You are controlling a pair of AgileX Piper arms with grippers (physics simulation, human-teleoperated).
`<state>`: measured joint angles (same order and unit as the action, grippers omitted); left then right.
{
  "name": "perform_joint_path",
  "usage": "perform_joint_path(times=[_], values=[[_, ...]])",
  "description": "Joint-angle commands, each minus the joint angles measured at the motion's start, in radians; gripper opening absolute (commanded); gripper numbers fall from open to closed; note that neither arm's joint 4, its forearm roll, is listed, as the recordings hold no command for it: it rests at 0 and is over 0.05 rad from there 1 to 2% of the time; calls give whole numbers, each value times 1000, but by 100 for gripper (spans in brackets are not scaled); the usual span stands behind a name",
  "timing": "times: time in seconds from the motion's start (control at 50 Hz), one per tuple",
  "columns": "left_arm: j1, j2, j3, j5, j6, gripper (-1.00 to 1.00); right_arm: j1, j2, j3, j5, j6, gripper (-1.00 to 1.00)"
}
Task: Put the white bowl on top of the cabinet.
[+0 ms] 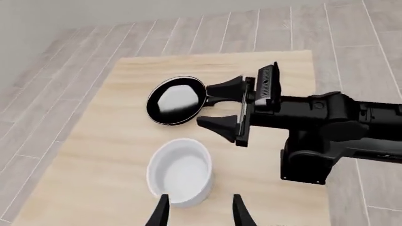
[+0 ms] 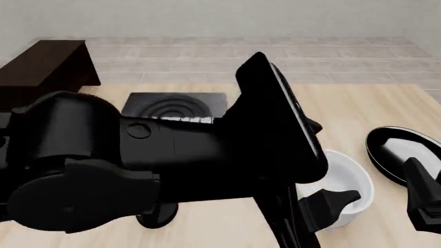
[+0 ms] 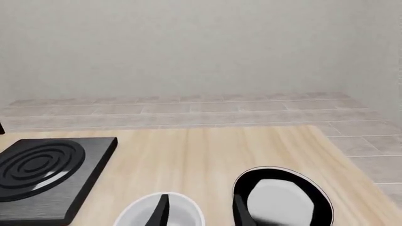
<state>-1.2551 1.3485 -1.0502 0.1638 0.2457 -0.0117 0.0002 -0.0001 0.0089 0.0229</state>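
The white bowl (image 1: pixel 180 172) stands upright on the table, also seen as the bowl (image 2: pixel 351 178) to the right of centre in the front view. My left gripper (image 1: pixel 199 214) is open at the bowl's rim, and one of its fingers (image 2: pixel 337 198) overlaps the bowl's wall. Just beyond the bowl, my right gripper (image 1: pixel 219 108) is open with nothing between its fingers, beside a black-rimmed plate (image 1: pixel 177 100). The dark cabinet (image 2: pixel 45 67) stands at the far left, its flat top bare. My left arm hides much of the table's middle in the front view.
A black stove slab (image 2: pixel 175 106) with rings lies between the cabinet and the bowl. The plate (image 2: pixel 399 152) lies at the table's right side, near the right arm's finger (image 2: pixel 420 181). The table's right edge runs just past the plate.
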Motion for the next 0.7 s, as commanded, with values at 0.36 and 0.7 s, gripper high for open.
perform_joint_path(times=[0.36, 0.7], values=[[-116, 339, -260, 106, 107, 100, -1, 0, 0, 6, 8, 100], [-53, 432, -306, 138, 152, 100, -4, 0, 0, 6, 14, 100]])
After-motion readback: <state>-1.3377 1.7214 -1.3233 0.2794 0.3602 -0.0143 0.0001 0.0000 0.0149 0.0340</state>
